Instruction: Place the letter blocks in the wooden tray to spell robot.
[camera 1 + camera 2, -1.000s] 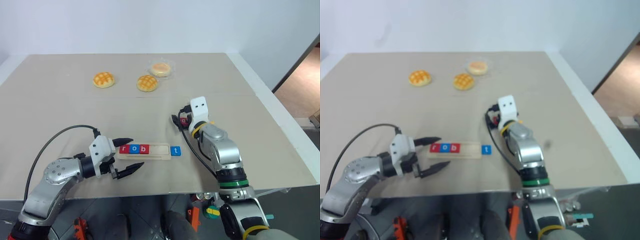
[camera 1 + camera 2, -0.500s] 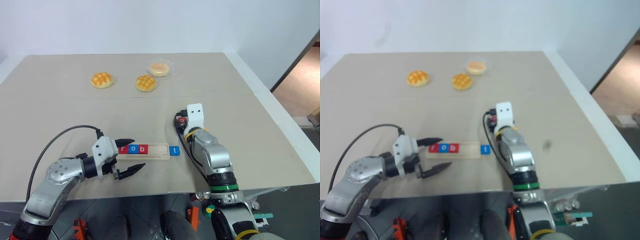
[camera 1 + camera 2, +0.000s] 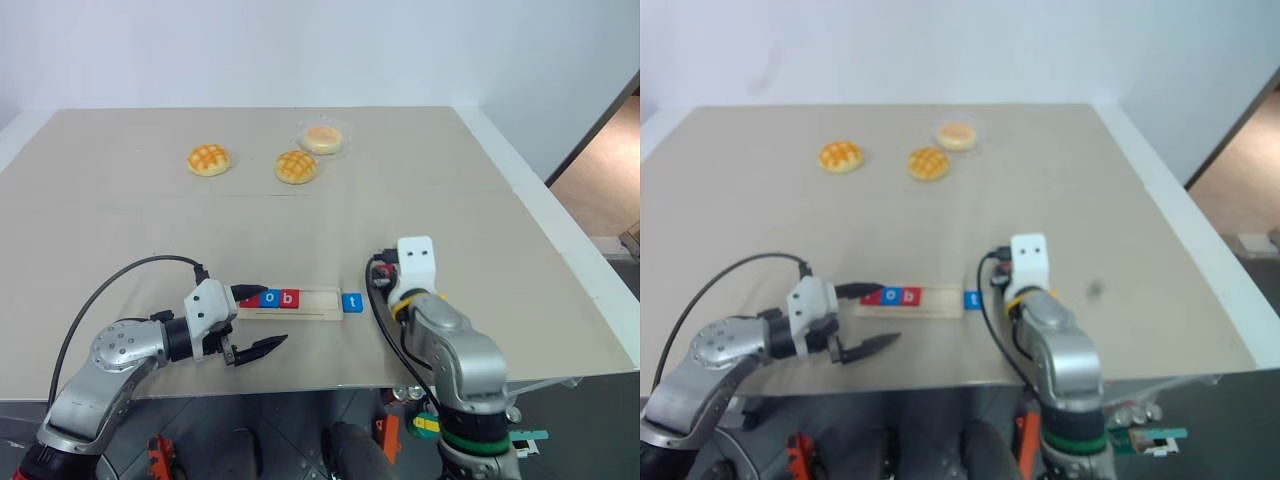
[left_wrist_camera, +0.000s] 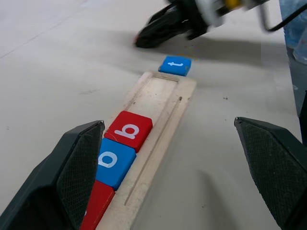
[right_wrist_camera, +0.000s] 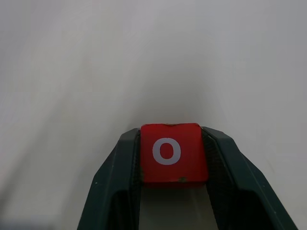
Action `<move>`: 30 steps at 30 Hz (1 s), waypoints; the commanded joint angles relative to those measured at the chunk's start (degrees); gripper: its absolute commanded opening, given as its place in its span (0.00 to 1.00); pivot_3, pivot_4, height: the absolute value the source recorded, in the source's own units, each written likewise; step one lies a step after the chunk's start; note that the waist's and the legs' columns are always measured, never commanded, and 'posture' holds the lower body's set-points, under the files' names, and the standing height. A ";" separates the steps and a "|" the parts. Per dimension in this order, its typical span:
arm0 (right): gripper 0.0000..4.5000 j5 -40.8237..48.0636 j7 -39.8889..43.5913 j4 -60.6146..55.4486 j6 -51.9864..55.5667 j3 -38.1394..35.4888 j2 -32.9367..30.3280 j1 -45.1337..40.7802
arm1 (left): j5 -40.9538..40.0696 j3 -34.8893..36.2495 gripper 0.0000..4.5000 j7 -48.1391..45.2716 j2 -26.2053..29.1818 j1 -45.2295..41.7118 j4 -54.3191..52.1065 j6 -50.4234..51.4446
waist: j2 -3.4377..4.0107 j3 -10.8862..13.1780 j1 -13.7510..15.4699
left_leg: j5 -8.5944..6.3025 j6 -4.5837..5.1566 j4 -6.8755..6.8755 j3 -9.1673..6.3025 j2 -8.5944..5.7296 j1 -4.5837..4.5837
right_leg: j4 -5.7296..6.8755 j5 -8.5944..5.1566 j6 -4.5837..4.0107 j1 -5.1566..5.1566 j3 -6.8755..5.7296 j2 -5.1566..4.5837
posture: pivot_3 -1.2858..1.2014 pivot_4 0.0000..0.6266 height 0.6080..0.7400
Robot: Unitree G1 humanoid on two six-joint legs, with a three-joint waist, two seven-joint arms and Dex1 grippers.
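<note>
Two claws are at work over the beige table (image 3: 120,220). My right gripper (image 5: 172,158) is clenched on a red "o" tile (image 5: 170,152), one finger (image 5: 125,177) pressed against each side of it, the white letter facing the wrist camera. From the head camera this same gripper (image 3: 372,268) sits just to the right of the wooden tray (image 3: 315,301), close to the tray's right end, with the arm's white housing (image 3: 414,258) over it.

My left gripper (image 3: 252,318) is released, its two black fingers spread wide with nothing between them. Its far finger (image 3: 250,291) lies over the tray's left end and hides the first tile there; its near finger (image 3: 262,347) hangs in front of the tray, toward the table's near edge. Just past that far finger, a blue "o" tile (image 4: 114,160) and a red "b" tile (image 4: 129,131) sit side by side in the tray's groove, touching. Another red tile (image 4: 97,209) touches the blue one on the side nearer my left claw; its letter is hidden. Beyond the "b", the groove is bare wood.

A blue "t" tile (image 3: 351,302) lies flat on the table just off the tray's right end, between the tray and my right claw.

Well beyond both claws, three round golden buns (image 3: 209,159) rest near the table's far edge, one of them in a clear wrapper (image 3: 323,137).
</note>
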 commanded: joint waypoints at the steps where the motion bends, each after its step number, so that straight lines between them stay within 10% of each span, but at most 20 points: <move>1: 0.27 1.67 0.92 -10.88 5.88 0.52 -0.46 1.72 | -0.17 0.19 1.00 -0.45 0.35 -0.67 -0.52 -0.72 | 0.00 0.00 -0.11 | 0.00 0.00 0.00 -0.01 0.01 0.00 | 0.00 0.01 -0.01 0.00 -0.01 0.01 | 0.52 0.24 1.00; 21: 0.27 6.21 4.07 -21.10 20.11 -3.19 1.74 2.54 | 1.44 -0.75 1.00 -3.68 0.39 -2.68 2.61 -2.67 | 0.00 0.00 -0.15 | 0.00 0.00 0.00 -0.03 0.02 0.01 | -0.01 0.00 -0.05 0.00 -0.05 0.01 | 0.52 0.24 1.00; 30: 0.99 7.71 6.63 -23.90 23.10 -4.90 -1.46 -0.17 | 2.11 -1.02 1.00 -3.94 0.40 -2.31 3.25 -3.60 | 0.00 0.00 -0.15 | 0.00 0.00 0.00 -0.04 0.01 0.00 | -0.02 0.00 -0.05 0.00 -0.06 0.01 | 0.52 0.24 1.00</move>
